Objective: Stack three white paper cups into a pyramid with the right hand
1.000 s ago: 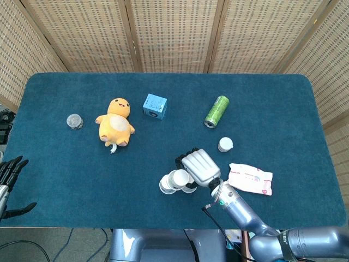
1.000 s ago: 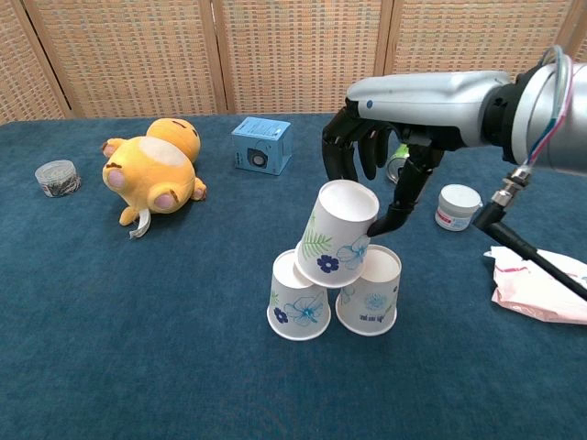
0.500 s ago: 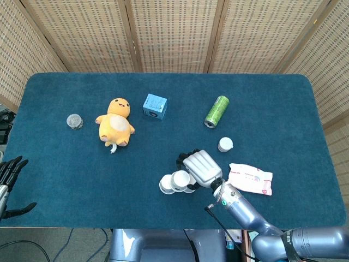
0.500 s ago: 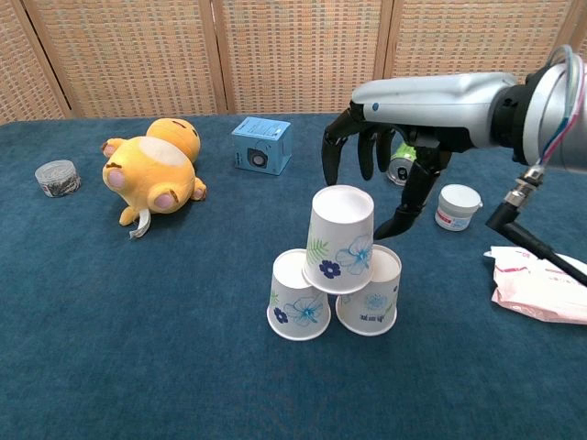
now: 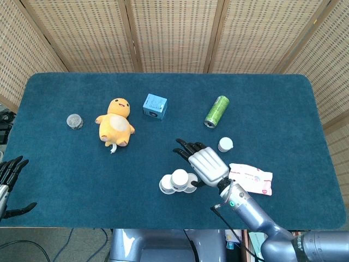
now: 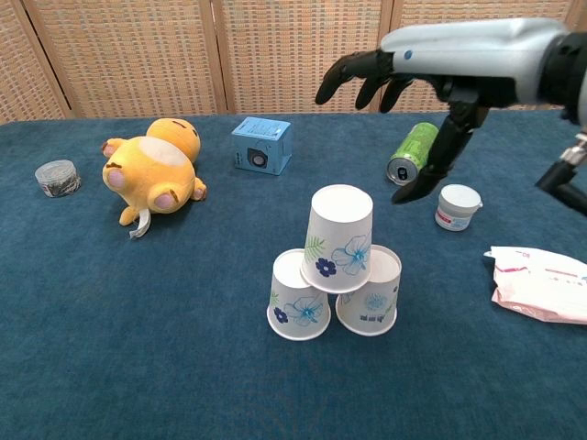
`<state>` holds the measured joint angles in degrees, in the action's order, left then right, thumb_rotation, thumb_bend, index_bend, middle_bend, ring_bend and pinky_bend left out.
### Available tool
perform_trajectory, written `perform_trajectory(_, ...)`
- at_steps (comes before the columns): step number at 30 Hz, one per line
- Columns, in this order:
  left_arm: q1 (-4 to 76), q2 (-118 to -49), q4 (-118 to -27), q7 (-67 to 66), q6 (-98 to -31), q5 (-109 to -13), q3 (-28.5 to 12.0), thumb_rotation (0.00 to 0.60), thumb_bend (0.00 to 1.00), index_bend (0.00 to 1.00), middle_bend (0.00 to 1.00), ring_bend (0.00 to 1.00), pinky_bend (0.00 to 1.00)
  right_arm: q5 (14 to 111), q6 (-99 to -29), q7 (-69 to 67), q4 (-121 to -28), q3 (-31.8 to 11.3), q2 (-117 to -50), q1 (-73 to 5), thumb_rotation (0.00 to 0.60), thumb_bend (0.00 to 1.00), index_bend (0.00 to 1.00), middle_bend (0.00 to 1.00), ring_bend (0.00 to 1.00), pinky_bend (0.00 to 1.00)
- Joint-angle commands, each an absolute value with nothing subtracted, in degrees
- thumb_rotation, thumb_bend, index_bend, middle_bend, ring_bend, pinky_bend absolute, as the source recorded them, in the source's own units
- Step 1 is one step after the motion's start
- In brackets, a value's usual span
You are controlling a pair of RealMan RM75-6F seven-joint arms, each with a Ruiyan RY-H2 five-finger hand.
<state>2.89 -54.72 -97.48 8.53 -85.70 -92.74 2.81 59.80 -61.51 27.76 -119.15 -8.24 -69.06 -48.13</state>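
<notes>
Three cups (image 6: pixel 336 275) stacked in pyramid; right hand (image 6: pixel 404 73) above, fingers spread

The right hand (image 6: pixel 431 69) hangs raised, palm down, fingers (image 6: pixel 344 78) spread and empty. The left hand (image 5: pixel 10 174) is held up, fingers apart.

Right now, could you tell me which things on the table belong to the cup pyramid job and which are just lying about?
Job: top cup, two base cups, right hand.

Lying about: plush toy, blue box, green can, small white jar, wipes pack, small round tin.
</notes>
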Motion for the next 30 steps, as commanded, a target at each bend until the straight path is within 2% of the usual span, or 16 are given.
perform_trajectory(1,2.80,-54.74,-97.41,8.62,-85.96,-92.90,2.82,0.600,0.04,0.00,0.00,0.00,0.00,64.40,-63.65,25.22,-121.41,-6.89,-64.48,-44.81,0.600,0.06,0.18,0.10,0.20,0.23)
perform_trajectory(6,2.56,-55.02,-97.05,8.84,-86.92,-93.52,2.77,0.600,0.04,0.00,0.00,0.00,0.00,73.03,-67.38,20.88,-121.24,-3.70,-59.59,-39.58,0.600,0.02,0.17,0.08,0.13,0.13)
perform_trajectory(8,2.44,-55.30,-96.76,8.87,-87.56,-93.96,2.67,0.600,0.04,0.00,0.00,0.00,0.00,77.19,-69.89,18.67,-119.97,-2.11,-58.12,-36.97,0.600,0.00,0.14,0.04,0.05,0.04)
perform_trajectory(10,2.24,-55.95,-96.12,9.15,-88.61,-94.63,2.52,0.600,0.05,0.00,0.00,0.00,0.00,84.07,-74.91,15.34,-116.06,0.94,-56.78,-32.35,0.600,0.00,0.09,0.00,0.00,0.00)
perform_trajectory(13,1.97,-56.66,-95.21,9.64,-89.47,-95.17,2.54,0.600,0.04,0.00,0.00,0.00,0.00,91.34,-82.28,12.20,-108.49,4.75,-56.95,-25.92,0.600,0.00,0.02,0.00,0.00,0.00)
perform_trajectory(16,1.72,-57.08,-94.74,9.98,-90.31,-95.62,2.54,0.600,0.04,0.00,0.00,0.00,0.00,93.72,-87.40,10.11,-103.44,7.09,-58.19,-20.56,0.600,0.00,0.00,0.00,0.00,0.00)
perform_trajectory(21,1.47,-57.72,-93.93,10.31,-91.32,-96.55,2.66,0.600,0.04,0.00,0.00,0.00,0.00,96.58,-98.06,7.06,-93.40,8.14,-63.85,-11.77,0.600,0.00,0.00,0.00,0.00,0.00)
perform_trajectory(30,1.05,-57.85,-93.99,9.71,-92.07,-97.16,2.99,0.600,0.04,0.00,0.00,0.00,0.00,98.86,-102.09,1.89,-89.46,7.14,-65.69,-7.39,0.600,0.00,0.00,0.00,0.00,0.00)
